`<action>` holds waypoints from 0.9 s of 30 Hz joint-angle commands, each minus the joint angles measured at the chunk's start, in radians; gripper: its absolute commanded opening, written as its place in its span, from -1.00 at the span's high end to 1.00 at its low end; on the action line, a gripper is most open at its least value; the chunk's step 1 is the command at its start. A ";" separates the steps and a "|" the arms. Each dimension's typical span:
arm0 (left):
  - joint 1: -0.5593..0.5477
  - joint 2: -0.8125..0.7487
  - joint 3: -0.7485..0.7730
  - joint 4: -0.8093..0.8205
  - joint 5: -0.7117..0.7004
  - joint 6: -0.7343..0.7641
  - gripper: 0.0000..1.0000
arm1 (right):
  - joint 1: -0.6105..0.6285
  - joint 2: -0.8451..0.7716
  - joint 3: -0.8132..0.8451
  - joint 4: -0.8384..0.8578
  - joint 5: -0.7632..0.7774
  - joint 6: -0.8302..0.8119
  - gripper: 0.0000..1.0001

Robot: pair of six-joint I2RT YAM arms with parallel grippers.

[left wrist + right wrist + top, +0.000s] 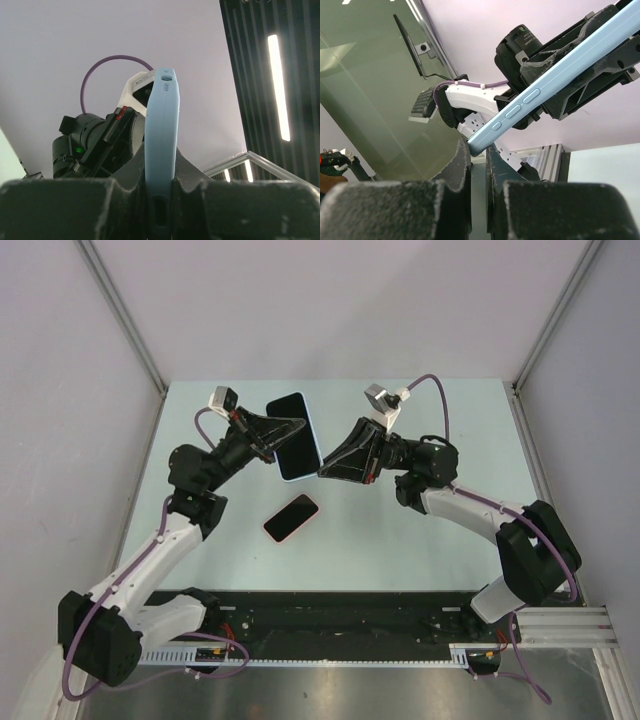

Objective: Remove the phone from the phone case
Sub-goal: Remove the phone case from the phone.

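Phone case [161, 150], a light-blue, slim rectangular shell with moulded side buttons, hangs in the air above the pale green table [420, 530], pinned between our two arms. Our left gripper [160, 202] has its dark fingers closed tight on one edge, the shell standing up between them. Our right gripper [478, 167] is nipped onto a corner, jaws nearly together with only the shell's thickness between. We judge this two-sided hold lets one arm anchor while the other bends or peels the rim. The black-faced phone [291, 435] seems to sit inside the blue rim, so we judge the removal not yet done (the seam is too small for us to be sure). A second black slab with a pink rim [291, 517] lies flat on the table, nearer the arm bases and apart from both grippers; what part it plays we cannot tell.
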 commanded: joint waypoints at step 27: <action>-0.093 0.028 0.059 0.350 0.105 -0.240 1.00 | -0.083 0.126 -0.002 0.112 -0.131 -0.003 1.00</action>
